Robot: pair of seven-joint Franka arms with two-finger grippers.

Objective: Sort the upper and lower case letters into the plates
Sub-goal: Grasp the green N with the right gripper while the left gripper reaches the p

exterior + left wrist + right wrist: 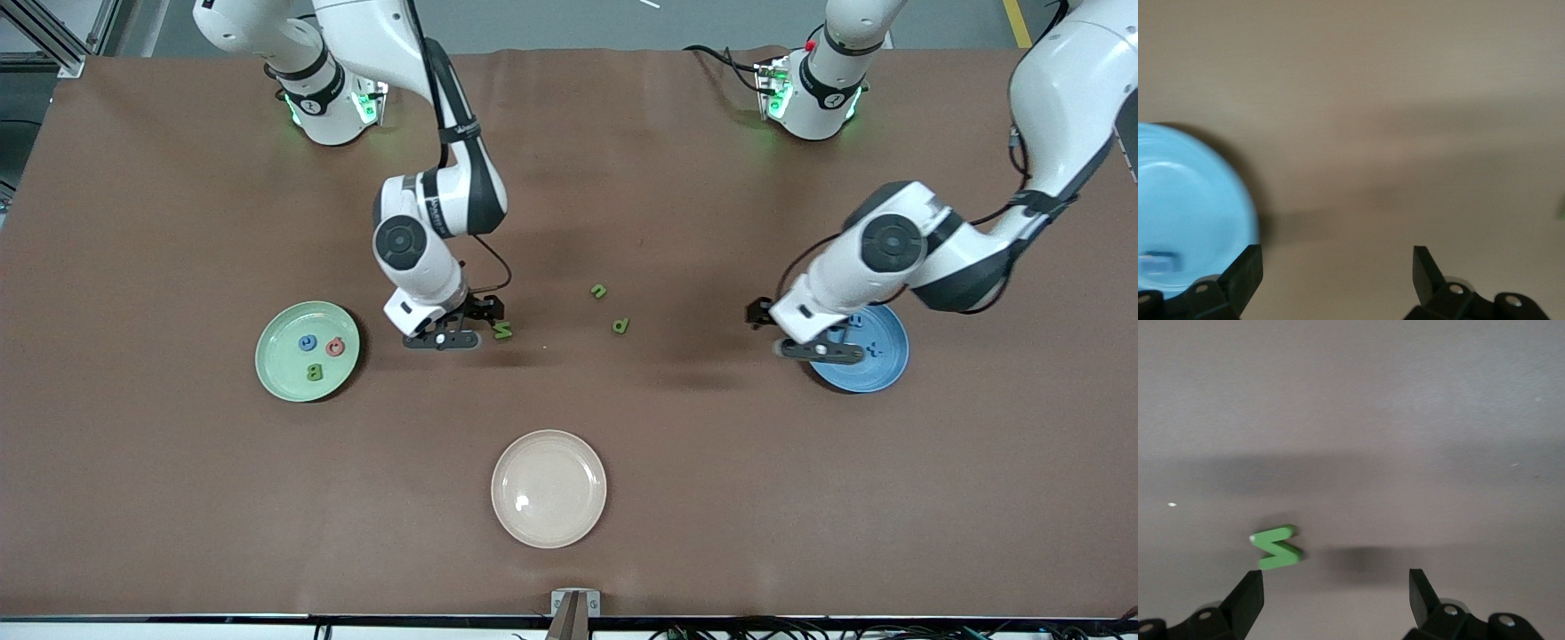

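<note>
A mint green plate toward the right arm's end holds a blue letter, a red letter and a green B. My right gripper hangs open and low over the cloth. A green Z-shaped letter lies just off one fingertip, not between the fingers. Two more green letters lie mid-table. My left gripper is open and empty over the rim of the blue plate. That plate holds small blue letters.
A cream-beige plate sits nearer to the front camera, at mid-table. A brown cloth covers the whole table. Both arms' bases stand along the edge farthest from the camera.
</note>
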